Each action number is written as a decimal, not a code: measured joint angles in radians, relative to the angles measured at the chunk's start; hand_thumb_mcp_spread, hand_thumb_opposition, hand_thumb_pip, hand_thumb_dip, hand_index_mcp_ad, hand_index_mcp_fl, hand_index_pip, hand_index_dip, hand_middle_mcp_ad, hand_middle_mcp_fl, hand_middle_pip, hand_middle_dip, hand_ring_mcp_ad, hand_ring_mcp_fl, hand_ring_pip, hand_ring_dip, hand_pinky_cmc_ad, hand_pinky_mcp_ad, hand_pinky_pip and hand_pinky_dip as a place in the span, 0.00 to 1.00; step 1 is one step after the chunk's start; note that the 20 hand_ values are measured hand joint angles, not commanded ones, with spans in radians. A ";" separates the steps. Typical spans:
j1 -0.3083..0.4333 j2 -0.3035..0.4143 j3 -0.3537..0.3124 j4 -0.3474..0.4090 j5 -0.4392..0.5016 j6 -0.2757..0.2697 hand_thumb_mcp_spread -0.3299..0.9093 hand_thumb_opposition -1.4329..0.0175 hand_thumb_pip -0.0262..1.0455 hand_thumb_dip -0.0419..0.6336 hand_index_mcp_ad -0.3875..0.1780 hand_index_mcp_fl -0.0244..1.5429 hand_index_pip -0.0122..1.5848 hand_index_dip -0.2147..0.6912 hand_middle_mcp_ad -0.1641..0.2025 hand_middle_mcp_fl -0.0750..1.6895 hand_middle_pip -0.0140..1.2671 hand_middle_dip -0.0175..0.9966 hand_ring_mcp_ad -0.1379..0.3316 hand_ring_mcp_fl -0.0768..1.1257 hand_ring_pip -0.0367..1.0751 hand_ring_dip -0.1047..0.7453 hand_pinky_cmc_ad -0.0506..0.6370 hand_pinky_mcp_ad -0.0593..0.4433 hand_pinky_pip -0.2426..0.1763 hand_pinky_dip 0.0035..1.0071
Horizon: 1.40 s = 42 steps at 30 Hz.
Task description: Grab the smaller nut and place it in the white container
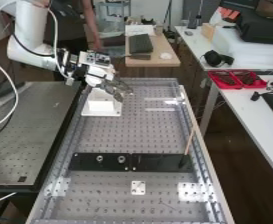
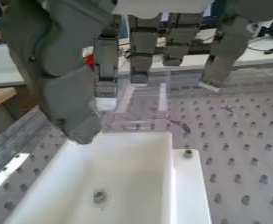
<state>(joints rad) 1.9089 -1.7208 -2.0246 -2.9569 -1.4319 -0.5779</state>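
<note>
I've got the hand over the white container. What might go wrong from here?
The small round piece on the floor of the container could be the smaller nut or just a fixing, like the one beside it; misreading it might end the job too soon.

The thumb of the hand appears close to the rim, so a low sideways move may knock it.

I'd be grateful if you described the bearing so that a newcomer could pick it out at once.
Start from the perforated metal bench and, low in the high view, find the flat black bar lying across it. Two small round metal parts stand on the bar's left half; the bearing is the right-hand one, nearer the bar's middle, with the larger nut to its left.
</note>
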 joint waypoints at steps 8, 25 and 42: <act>-0.021 0.047 0.020 0.000 0.047 -0.011 0.60 0.40 0.68 0.46 0.42 0.02 0.75 0.29 0.45 0.17 0.10 0.26 0.47 0.09 0.12 0.27 0.58 0.71 0.58 0.50; -0.163 0.198 0.232 -0.204 0.241 -0.076 0.48 0.44 0.55 0.37 0.47 0.04 0.15 0.20 0.50 0.13 0.10 0.26 0.56 0.07 0.15 0.27 0.60 0.77 0.40 0.64; -0.227 0.187 0.310 -0.260 0.168 -0.119 0.48 0.45 0.55 0.36 0.47 0.05 0.12 0.20 0.50 0.13 0.10 0.26 0.57 0.07 0.15 0.27 0.66 0.77 0.35 0.67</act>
<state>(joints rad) 1.6822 -1.5341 -1.7147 -3.2165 -1.2636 -0.6967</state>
